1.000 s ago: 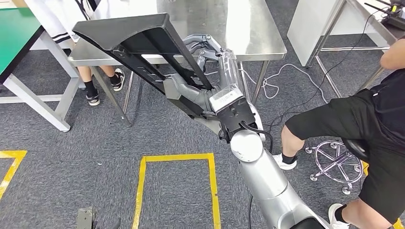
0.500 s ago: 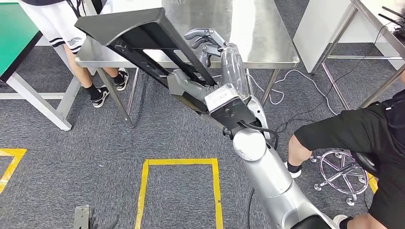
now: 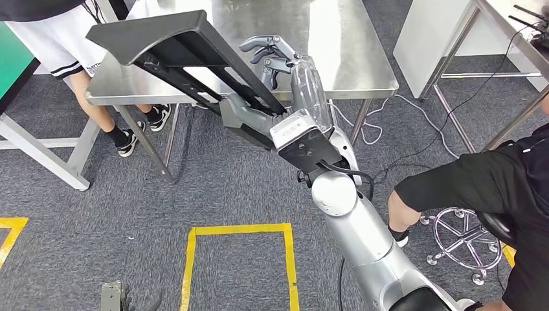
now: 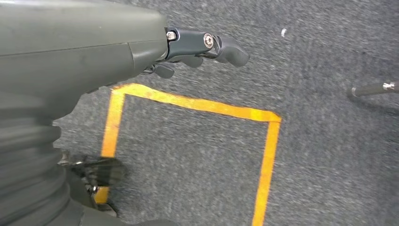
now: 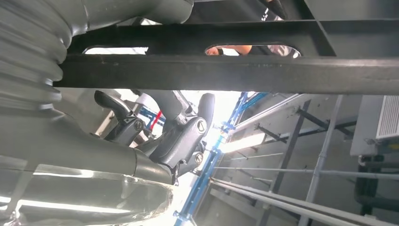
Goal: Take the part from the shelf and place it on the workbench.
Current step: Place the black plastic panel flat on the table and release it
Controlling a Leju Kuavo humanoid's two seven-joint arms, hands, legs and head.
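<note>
The part (image 3: 175, 52) is a long dark metal frame with a flat tray-like top. It is tilted, and its far end hangs over the near left corner of the steel workbench (image 3: 349, 45). My right hand (image 3: 285, 91) grips the part at its lower end, thumb under it and fingers above. In the right wrist view the part's dark bars (image 5: 235, 70) cross just above that hand (image 5: 174, 136). My left hand (image 4: 197, 47) hangs over the carpet and holds nothing, its fingers apart.
A person in white shorts (image 3: 58, 39) stands at the bench's far left. A seated person in black (image 3: 492, 181) is on a stool (image 3: 463, 240) at right. A green table (image 3: 13, 71) stands left, cables (image 3: 382, 123) lie under the bench, and yellow tape (image 3: 239, 230) marks the floor.
The whole view has shifted as the camera moved, and the workbench now looks nearer. My right arm has lifted the part slightly toward the bench, still gripping it.
</note>
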